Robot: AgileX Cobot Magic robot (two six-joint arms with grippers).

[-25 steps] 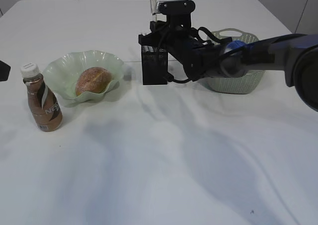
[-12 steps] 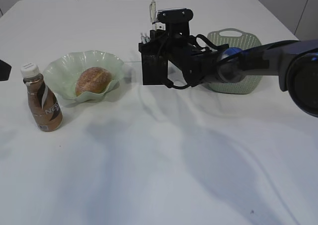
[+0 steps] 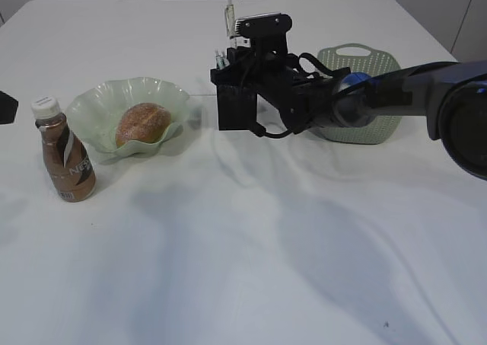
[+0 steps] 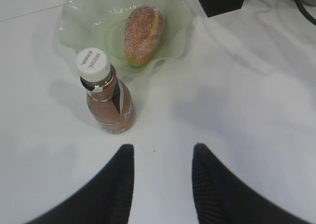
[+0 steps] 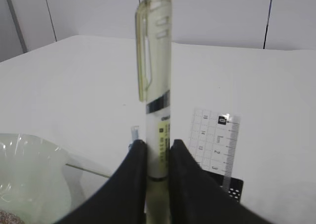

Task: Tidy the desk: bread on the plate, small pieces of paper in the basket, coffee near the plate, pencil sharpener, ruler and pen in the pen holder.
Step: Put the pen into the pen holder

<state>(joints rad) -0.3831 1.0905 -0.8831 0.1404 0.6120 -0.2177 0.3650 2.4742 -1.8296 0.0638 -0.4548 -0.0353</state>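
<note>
While the right gripper (image 5: 157, 177) pinches a pale translucent pen (image 5: 157, 93) upright, its tip seemingly hidden above the black mesh pen holder (image 3: 234, 105), the left gripper (image 4: 163, 184) stands spread.

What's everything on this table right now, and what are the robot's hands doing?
Bread: one, golden-brown, on the plate.
Plate: one, pale green, left of middle.
Coffee: one, brown bottle, white cap, upright just left of the plate.
Pen holder: one, black, centre back.
Ruler: one, clear, standing in the pen holder.
Pen: one, pale yellowish, upright above the pen holder.
Basket: one, sage green, back right.
Left gripper: open, empty, hovering near the coffee.
Right gripper: shut on the pen.
</note>
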